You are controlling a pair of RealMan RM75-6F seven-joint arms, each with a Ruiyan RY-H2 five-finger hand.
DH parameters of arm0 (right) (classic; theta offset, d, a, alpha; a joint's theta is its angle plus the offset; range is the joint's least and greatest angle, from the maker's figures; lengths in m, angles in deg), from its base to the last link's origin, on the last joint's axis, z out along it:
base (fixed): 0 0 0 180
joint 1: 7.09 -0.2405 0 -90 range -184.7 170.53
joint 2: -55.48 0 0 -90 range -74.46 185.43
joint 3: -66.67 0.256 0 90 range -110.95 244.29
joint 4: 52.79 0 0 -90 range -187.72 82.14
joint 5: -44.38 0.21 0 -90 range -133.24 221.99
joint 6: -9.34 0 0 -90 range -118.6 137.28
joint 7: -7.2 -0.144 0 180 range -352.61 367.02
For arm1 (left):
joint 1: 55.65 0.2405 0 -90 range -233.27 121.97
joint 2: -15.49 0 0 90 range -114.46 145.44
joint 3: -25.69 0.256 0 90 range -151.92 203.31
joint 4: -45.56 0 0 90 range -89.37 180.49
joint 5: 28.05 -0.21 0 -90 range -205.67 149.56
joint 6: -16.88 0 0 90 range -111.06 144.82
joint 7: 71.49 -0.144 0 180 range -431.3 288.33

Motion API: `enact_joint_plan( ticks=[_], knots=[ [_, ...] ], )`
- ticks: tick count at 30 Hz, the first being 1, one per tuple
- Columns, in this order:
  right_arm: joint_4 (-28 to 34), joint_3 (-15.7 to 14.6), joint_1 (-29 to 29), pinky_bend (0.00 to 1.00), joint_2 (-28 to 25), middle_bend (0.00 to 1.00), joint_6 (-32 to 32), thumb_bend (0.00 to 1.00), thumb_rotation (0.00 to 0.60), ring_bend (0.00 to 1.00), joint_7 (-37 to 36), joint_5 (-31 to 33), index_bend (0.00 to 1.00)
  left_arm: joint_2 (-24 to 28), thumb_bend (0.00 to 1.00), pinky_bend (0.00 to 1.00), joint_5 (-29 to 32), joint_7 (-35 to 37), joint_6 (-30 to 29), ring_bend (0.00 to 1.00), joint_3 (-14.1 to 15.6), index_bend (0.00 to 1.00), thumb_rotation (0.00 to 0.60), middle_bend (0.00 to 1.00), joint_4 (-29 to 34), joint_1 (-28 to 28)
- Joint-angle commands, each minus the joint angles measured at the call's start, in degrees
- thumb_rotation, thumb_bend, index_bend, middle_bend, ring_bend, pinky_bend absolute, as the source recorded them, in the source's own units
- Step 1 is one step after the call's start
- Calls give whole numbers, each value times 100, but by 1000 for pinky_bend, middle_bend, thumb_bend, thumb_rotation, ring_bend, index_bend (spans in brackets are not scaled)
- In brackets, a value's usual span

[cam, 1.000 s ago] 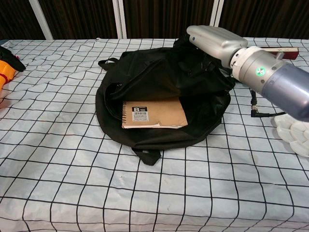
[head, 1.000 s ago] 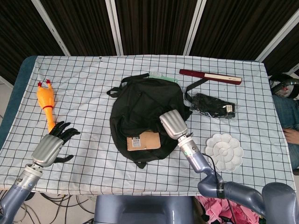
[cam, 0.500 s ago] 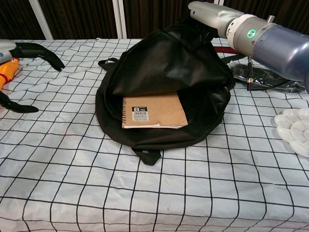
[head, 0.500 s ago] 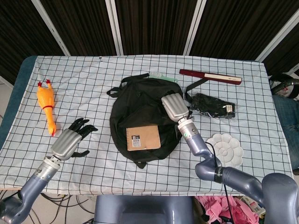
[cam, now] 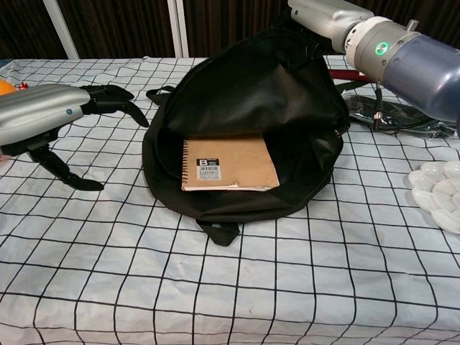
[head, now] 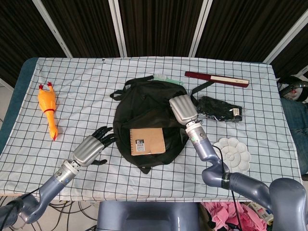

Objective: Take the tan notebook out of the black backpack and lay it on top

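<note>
Right hand: centre of frame, knuckles up, gripping the black backpack's upper flap and holding it raised.
Left hand: lower left, holding nothing, fingers spread toward the backpack.
Tan notebook: flat in the backpack's opening.
Bench: checked cloth.

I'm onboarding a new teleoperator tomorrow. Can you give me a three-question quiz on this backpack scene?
1. True or false: the tan notebook already lies clear of the black backpack.
2. Which hand lifts the backpack's flap? A) left hand B) right hand
3. Fill in: the left hand's fingers are spread and hold ____.

Key:
1. False; it sits in the bag's opening.
2. B
3. nothing
</note>
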State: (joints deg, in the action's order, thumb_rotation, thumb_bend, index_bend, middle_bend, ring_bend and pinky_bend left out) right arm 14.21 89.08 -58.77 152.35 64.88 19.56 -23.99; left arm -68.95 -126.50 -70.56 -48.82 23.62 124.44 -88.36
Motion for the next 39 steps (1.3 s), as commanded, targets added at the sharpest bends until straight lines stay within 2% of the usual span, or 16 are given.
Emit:
enact_joint_plan(
  ticks=[1, 8, 15, 26, 30, 39],
  knots=[
    [36, -9, 6, 276, -24, 596, 51, 524, 600, 479, 10, 28, 684, -218, 89, 117, 20, -100, 94, 15, -53, 221, 600, 178, -287, -151],
    [78, -57, 10, 276, -85, 596, 107, 524, 600, 479, 69, 102, 684, -741, 89, 152, 3, 219, 282, 14, -60, 226, 600, 177, -932, -503],
    [119, -78, 28, 276, -133, 597, 190, 524, 600, 479, 83, 155, 684, -1276, 89, 208, -223, 647, -129, 53, -70, 276, 600, 222, -1510, -716],
    [100, -106, 60, 276, -164, 597, 337, 527, 600, 480, 162, 215, 684, -1585, 97, 208, -219, 712, -79, 62, 28, 289, 600, 235, -1961, -938],
    [93, -87, 77, 276, -167, 596, 361, 527, 600, 480, 147, 277, 684, -1684, 96, 205, -176, 873, -157, 77, 37, 329, 600, 267, -2104, -947],
    [105, -119, 87, 276, -201, 597, 377, 527, 600, 480, 64, 277, 684, -1880, 92, 204, 7, 1177, 34, 80, 11, 310, 600, 269, -2582, -1150]
  ],
)
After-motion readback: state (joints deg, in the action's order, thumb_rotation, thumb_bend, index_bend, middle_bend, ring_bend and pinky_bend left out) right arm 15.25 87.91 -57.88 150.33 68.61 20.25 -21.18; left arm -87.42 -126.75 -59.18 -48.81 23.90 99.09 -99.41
